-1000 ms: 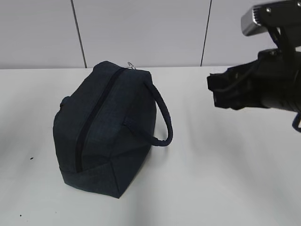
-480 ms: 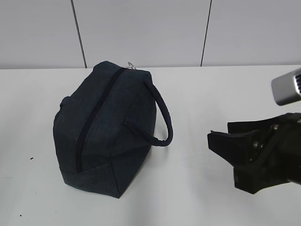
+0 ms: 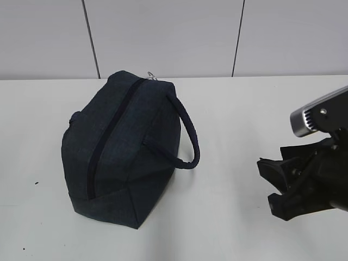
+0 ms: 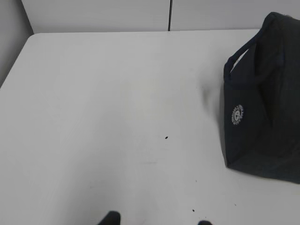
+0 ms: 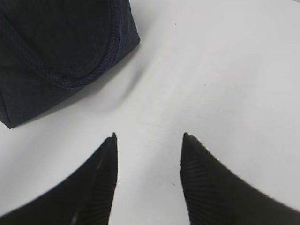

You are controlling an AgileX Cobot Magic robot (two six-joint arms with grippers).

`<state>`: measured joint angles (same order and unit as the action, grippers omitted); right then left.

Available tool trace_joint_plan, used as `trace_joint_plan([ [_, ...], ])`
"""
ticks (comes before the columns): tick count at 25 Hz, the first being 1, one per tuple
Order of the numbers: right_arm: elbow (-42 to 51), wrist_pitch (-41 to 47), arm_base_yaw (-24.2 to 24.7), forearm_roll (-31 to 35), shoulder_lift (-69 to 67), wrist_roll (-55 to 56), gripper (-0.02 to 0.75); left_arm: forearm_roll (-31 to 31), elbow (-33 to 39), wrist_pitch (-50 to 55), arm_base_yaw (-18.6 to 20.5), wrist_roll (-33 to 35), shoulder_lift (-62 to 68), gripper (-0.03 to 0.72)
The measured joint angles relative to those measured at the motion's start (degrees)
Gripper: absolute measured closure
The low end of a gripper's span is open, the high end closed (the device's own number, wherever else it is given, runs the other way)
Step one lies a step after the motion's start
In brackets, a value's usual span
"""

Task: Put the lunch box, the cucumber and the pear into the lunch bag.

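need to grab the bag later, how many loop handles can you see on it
2. One handle hangs off the lunch bag on the side facing the right gripper; the other lies against the opposite side.

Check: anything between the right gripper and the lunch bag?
Nothing visible. Only bare table lies between the open right gripper and the lunch bag. The bag's zipper looks closed.

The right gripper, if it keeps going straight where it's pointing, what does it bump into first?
Probably the bare table: the right gripper is open, empty, tilted downward. The lunch bag sits left of that line.
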<state>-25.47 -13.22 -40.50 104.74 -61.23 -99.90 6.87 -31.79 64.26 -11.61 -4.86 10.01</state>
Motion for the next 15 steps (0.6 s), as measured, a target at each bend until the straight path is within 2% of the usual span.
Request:
trace_joint_plan([
  [8, 0.0, -0.32, 0.0, 0.1, 0.0, -0.56, 0.385, 0.17, 1.69, -0.62, 0.0, 0.0, -0.76, 0.443],
  [15, 0.0, -0.32, 0.0, 0.1, 0.0, -0.56, 0.385, -1.35, 2.03, -0.8, 0.0, 0.0, -0.82, 0.45],
])
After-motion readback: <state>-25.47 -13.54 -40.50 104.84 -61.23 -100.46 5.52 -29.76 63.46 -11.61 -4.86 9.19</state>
